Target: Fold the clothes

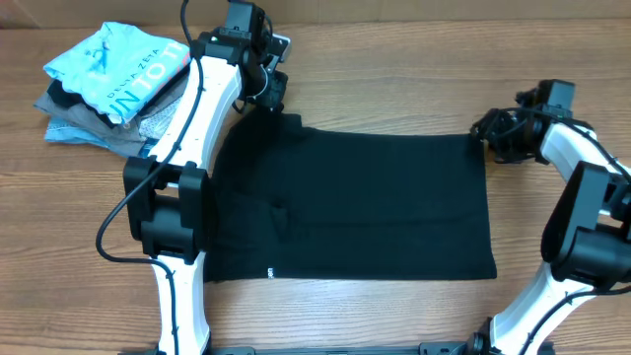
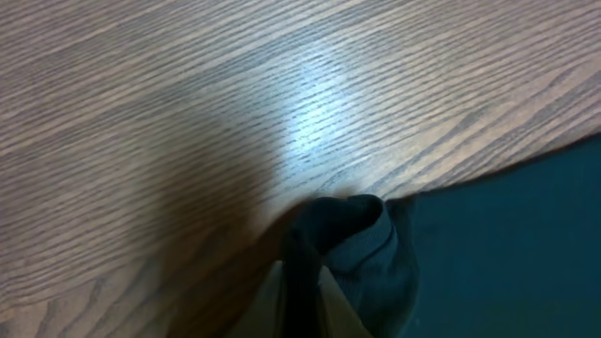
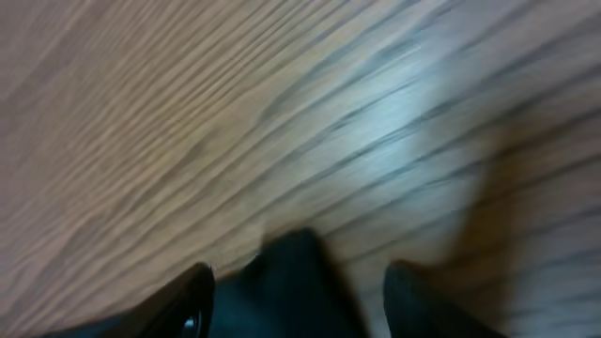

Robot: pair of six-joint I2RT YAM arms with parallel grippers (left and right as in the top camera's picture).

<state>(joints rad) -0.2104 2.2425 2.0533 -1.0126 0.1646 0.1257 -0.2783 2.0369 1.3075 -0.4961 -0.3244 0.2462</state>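
Across the surface [image 1: 394,59] the black T-shirt [image 1: 375,202] lies spread flat; my left gripper [image 1: 268,97] is pinched on its far left corner, my right gripper [image 1: 490,138] straddles the far right corner, jaws apart; grasping step, I judge; next: close right, lift both evenly, fold.

Your overhead view is bright and sharp, with soft shadows on the tabletop [image 1: 394,59]. Your left wrist view is dimmer, a white glare patch on the wood and the black T-shirt [image 2: 507,244] soft-edged. Your right wrist view is smeared, the right claw [image 3: 296,300] out of focus.
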